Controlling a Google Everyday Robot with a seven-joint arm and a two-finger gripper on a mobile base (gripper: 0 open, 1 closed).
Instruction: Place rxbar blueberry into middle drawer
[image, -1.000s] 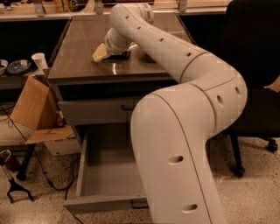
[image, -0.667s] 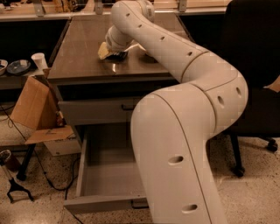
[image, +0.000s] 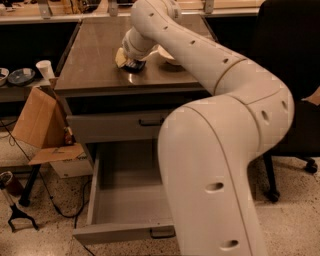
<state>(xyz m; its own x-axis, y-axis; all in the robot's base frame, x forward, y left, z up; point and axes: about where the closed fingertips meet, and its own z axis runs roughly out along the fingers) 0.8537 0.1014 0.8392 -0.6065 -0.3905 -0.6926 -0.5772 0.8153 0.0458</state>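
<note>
My gripper (image: 125, 59) is low over the brown counter (image: 95, 65), at the end of the white arm that reaches in from the right. A small dark flat item, which looks like the rxbar blueberry (image: 135, 65), is right at the gripper, mostly hidden by it. I cannot tell whether the gripper holds it. The middle drawer (image: 102, 232) is pulled wide open below, with a bare grey floor and a small dark handle on its front. My arm hides the drawer's right part.
A white bowl (image: 166, 56) sits on the counter just right of the gripper. The upper drawer front (image: 110, 127) with a black handle is closed. A cardboard box (image: 42, 130) stands left of the cabinet. A black chair (image: 295, 75) is at the right.
The gripper has shifted slightly at the same spot on the counter, by the dark bar. The drawer and bowl have not moved.
</note>
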